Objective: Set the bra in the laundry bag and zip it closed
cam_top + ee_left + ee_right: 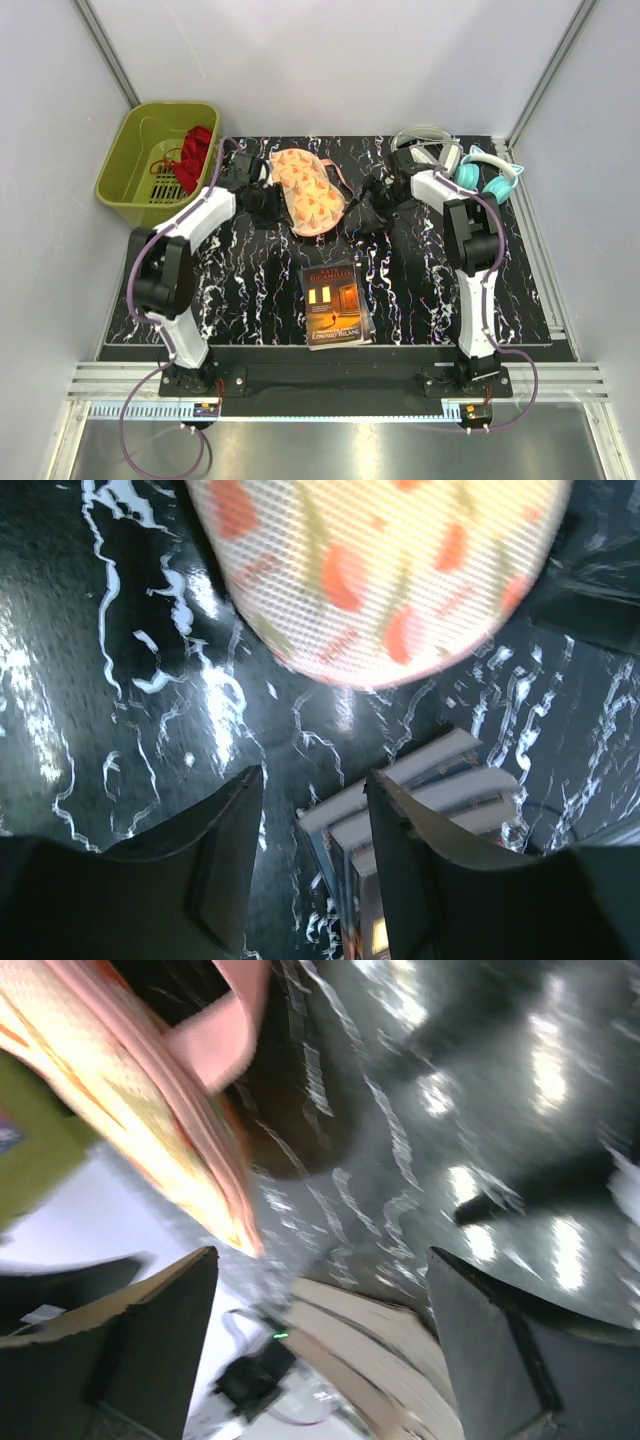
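Peach-pink double-dome mesh laundry bag (308, 190) sits at 12 o'clock on the black marbled table (420, 290), probably light and soft.
Left gripper (315, 785) at its 9 o'clock and right gripper (320, 1255) at 3 o'clock both gape empty; better to pinch the pink zip edging (195, 1130). The yellow bra shows through the mesh.

1 laundry bag (307, 192); 1 yellow bra; 1 basket (116, 172); 1 red garment (197, 148); 1 book stack (335, 305); 2 headphones (497, 186).

The laundry bag (385, 570) is matt, fine mesh cloth with smooth pink edging. The tabletop (420, 290) is glossy black with white veining, mirroring the lights. The far-left basket (118, 170) is smooth plastic; the book (335, 303) has a shiny paper cover
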Controlling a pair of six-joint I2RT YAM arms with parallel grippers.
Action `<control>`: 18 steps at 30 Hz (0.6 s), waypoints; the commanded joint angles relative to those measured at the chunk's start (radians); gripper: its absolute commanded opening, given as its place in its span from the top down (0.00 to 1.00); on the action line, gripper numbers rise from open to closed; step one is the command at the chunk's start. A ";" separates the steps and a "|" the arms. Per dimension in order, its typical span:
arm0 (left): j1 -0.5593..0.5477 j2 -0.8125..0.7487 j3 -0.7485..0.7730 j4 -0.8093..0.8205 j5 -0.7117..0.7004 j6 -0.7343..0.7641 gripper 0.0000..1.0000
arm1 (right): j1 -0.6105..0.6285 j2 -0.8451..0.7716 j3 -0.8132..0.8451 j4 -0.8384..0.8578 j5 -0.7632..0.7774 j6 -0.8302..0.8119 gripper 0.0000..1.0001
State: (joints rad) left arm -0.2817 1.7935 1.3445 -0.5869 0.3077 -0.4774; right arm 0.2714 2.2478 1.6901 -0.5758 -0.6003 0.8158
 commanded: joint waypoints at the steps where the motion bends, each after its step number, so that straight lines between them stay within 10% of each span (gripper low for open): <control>1: -0.068 -0.147 0.042 -0.060 -0.114 0.066 0.48 | 0.006 -0.172 0.011 -0.208 0.196 -0.240 0.04; 11: -0.376 -0.255 0.009 -0.036 -0.199 0.040 0.40 | 0.058 -0.629 -0.310 -0.179 0.436 -0.372 0.00; 18: -0.438 -0.654 -0.453 0.307 -0.160 -0.107 0.30 | 0.077 -1.143 -0.812 0.178 0.321 -0.235 0.00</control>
State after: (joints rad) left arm -0.7258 1.3876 1.1007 -0.5137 0.1520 -0.4931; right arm 0.3439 1.3552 1.1164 -0.6262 -0.2470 0.5083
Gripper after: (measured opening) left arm 0.659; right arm 0.993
